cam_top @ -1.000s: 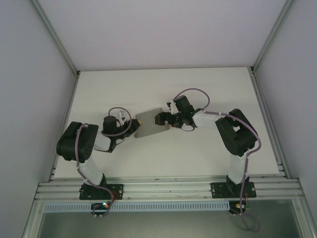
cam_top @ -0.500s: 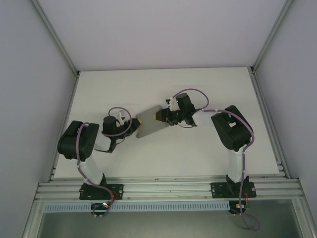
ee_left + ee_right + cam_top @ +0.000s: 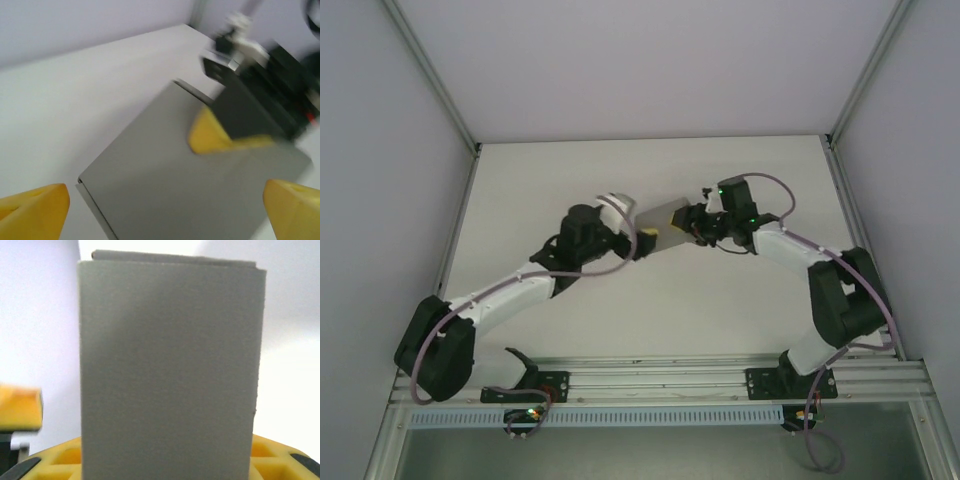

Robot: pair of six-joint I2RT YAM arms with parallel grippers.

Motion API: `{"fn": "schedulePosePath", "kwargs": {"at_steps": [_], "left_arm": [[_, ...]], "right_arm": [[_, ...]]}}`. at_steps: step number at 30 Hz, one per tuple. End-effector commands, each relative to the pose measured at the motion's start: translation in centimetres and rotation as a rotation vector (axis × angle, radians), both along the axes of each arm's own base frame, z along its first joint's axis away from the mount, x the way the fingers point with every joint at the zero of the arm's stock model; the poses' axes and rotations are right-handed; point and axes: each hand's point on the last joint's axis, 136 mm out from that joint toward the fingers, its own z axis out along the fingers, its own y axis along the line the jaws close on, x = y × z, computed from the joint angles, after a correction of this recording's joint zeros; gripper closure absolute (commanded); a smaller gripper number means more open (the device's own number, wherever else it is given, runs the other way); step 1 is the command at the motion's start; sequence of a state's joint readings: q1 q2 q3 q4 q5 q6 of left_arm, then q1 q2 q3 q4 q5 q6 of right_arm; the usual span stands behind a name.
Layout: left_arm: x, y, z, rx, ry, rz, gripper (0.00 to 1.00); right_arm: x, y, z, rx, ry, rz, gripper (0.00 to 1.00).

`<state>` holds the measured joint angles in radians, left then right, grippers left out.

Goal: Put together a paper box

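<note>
So the right gripper [image 3: 698,226] is clamped on one short end of the paper box [image 3: 667,218], which at this point is a closed grey box. You can see one yellow pad [image 3: 215,137] pressing on its top face. The box's long axis runs straight out from those jaws toward the left gripper [image 3: 165,212], which is spread wide with nothing in it. The free end sits between its two yellow fingertips [image 3: 35,210], touching neither as far as I can see. So there's one arm at each end, about equally close.

All of this is near the middle of the tabletop [image 3: 570,180], a bit toward the far edge. The box hangs well above it. My guess is the left needs to close on that free end next.
</note>
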<state>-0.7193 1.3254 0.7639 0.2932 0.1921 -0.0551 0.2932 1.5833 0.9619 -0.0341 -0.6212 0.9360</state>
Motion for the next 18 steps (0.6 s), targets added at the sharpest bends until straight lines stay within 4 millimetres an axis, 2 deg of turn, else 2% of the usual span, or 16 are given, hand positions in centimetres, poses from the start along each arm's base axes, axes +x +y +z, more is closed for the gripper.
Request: {"fn": "schedulePosePath", "kwargs": {"at_steps": [1, 4, 7, 11, 14, 18], "left_arm": [[-1.4, 0.8, -4.9, 0.405, -0.188, -0.165, 0.0], [-2.3, -1.0, -4.1, 0.395, -0.242, -0.28, 0.0], [-3.2, -2.4, -4.2, 0.406, -0.271, -0.376, 0.0], [-4.5, -4.1, -5.6, 0.484, -0.287, -0.471, 0.0], [-3.6, -5.0, -5.9, 0.504, -0.339, -0.432, 0.0], [-2.6, -5.2, -6.2, 0.526, -0.37, -0.404, 0.0]], "right_arm": [[-2.5, -2.7, -0.7, 0.04, 0.288, -0.122, 0.57], [-3.5, -4.0, -0.2, 0.083, 0.404, -0.131, 0.65], [-4.5, -4.8, 0.1, 0.066, 0.473, -0.129, 0.63], [-4.5, -4.0, 1.0, 0.203, 0.568, -0.145, 0.64], [-4.4, -3.3, 1.2, 0.241, 0.592, -0.114, 0.63], [-4.7, -3.0, 2.0, 0.257, 0.6, -0.099, 0.63]]}}
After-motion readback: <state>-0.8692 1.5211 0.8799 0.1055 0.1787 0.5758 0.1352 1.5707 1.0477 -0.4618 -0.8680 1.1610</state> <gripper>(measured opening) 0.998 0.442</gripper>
